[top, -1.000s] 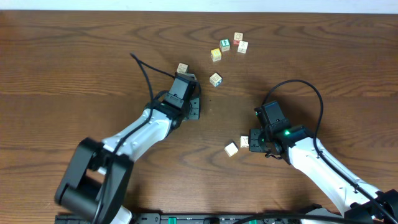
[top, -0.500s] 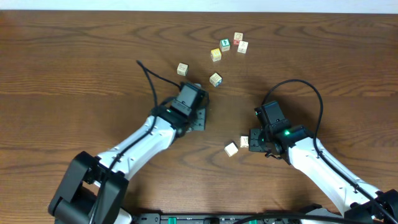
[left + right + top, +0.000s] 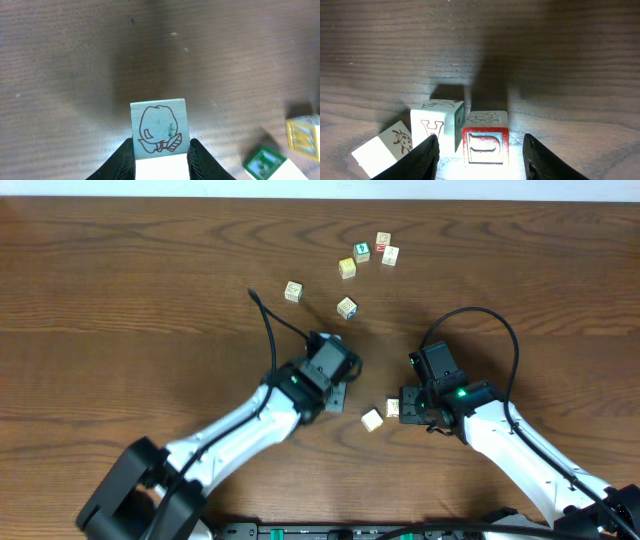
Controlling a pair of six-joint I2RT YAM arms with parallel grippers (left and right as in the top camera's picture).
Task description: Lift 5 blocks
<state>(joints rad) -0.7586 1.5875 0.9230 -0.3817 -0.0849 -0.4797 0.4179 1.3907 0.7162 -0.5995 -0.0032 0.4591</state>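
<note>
1. We have the left gripper (image 3: 160, 151) clamped on the sketch-faced block (image 3: 159, 125), near the red-faced block (image 3: 485, 145).
2. We see the right gripper (image 3: 483, 156) with jaws apart, the red-faced block between them untouched, and the Y block (image 3: 434, 127) just beside it.

Small blocks (image 3: 347, 308) across wooden table (image 3: 120, 280), two just beside right end effector (image 3: 405, 408).
</note>
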